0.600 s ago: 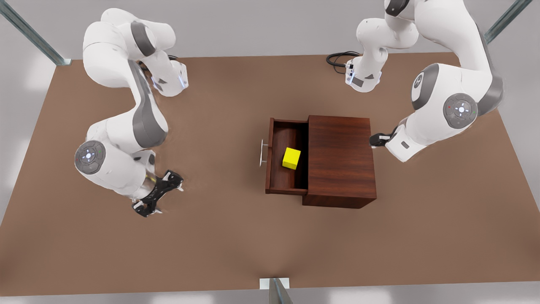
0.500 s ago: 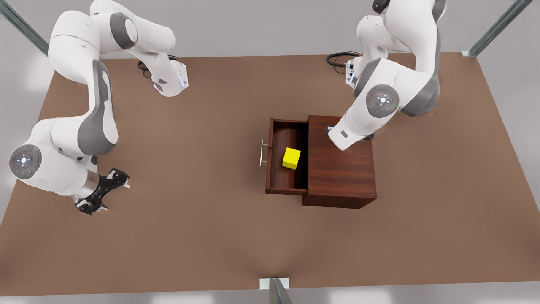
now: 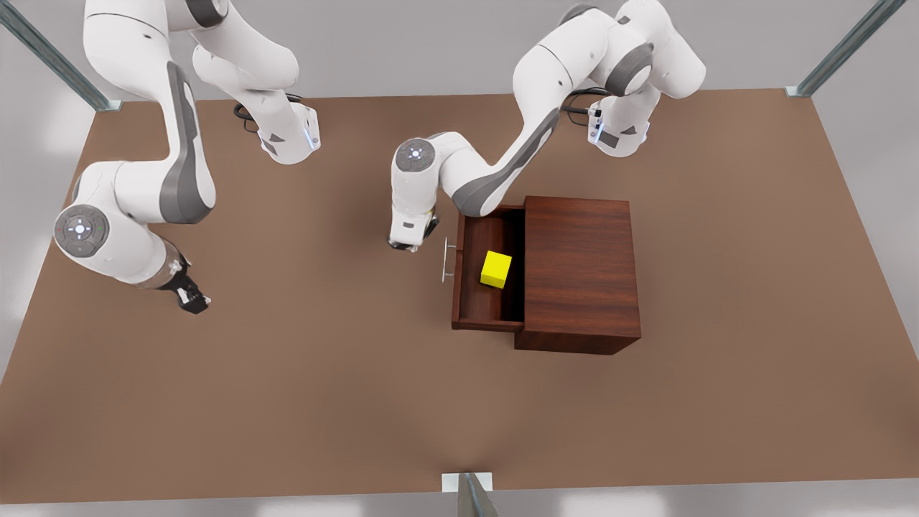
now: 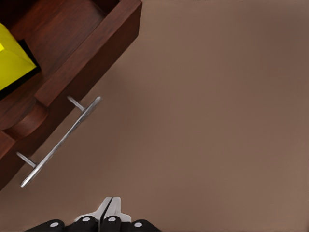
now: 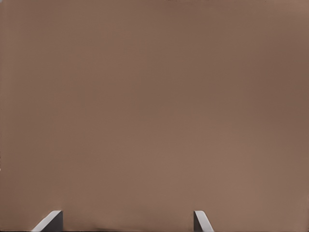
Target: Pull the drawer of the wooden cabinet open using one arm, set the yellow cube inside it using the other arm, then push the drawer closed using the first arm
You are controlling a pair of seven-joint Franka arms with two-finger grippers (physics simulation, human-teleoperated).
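The wooden cabinet (image 3: 580, 273) stands right of the table's middle, and its drawer (image 3: 476, 305) is pulled out toward the front view's left. The yellow cube (image 3: 496, 269) lies inside the drawer, also seen as a yellow cube (image 4: 12, 65) in the left wrist view. My left gripper (image 3: 404, 246) hangs shut just off the silver handle (image 3: 446, 260), not touching it; its closed tips (image 4: 111, 205) point near the handle (image 4: 60, 142). My right gripper (image 3: 194, 303) waits far at the front view's left, open over bare table (image 5: 128, 220).
A black cable (image 3: 574, 100) lies by the arm base at the back. Metal frame posts stand at the table's back corners, and a bracket (image 3: 467, 485) sits at the near edge. Brown tabletop (image 3: 323, 373) spreads between the two grippers.
The left arm swung from above the cabinet over to the drawer's handle side. The right arm drew back toward the front view's left. Drawer and cube have not moved.
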